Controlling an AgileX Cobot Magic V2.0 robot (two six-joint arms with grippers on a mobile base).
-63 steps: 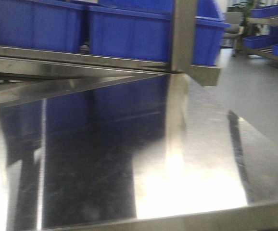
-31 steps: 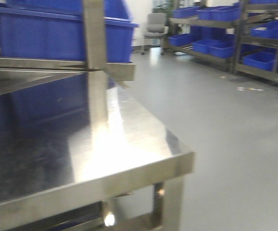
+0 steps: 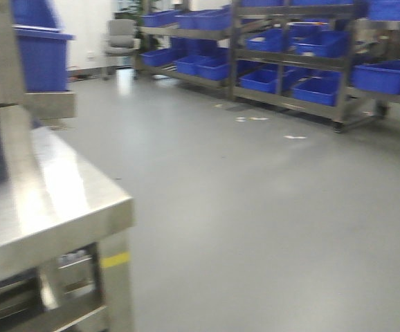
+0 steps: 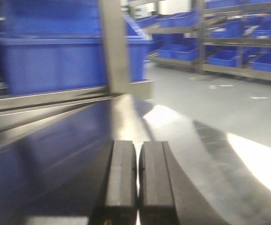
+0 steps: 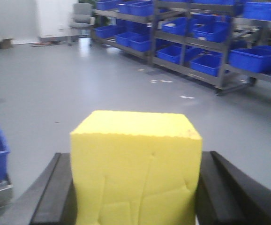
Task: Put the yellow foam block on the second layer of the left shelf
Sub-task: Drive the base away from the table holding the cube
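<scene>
Compared with the earlier front views, the scene has swung to the left. The table [image 3: 55,207], which filled the frame, now occupies only the lower left, and open floor [image 3: 255,207] takes up the rest.

- **Racks** [image 3: 290,69]: stocked with blue bins [image 3: 387,76], they line the far side of the floor. A chair [image 3: 120,34] stands by the back wall.
- **Table:** it has a reflective steel top, with a post [image 3: 6,90] rising from it.
- **Block** [image 5: 135,164]: it is carried in the air above the floor, resting on no shelf. The right gripper [image 5: 135,161] holds it, jaws set wide and pressed against its two sides.
- **Left gripper** [image 4: 138,147]: its jaws are closed on each other with nothing between them, poised over the table top.

**Step in hand (judged):** transit, with the base turning while the block is carried. No view shows the target shelf or its second layer.

**Next move (judged):**
1. Bring the left shelf into view.
2. Level the right arm with the second layer.
3. Advance until the block is over that layer.
4. Lower the block and open the jaws.

The foam is likely to yield under pressure, so the grip should stay firm through the turn.
</scene>
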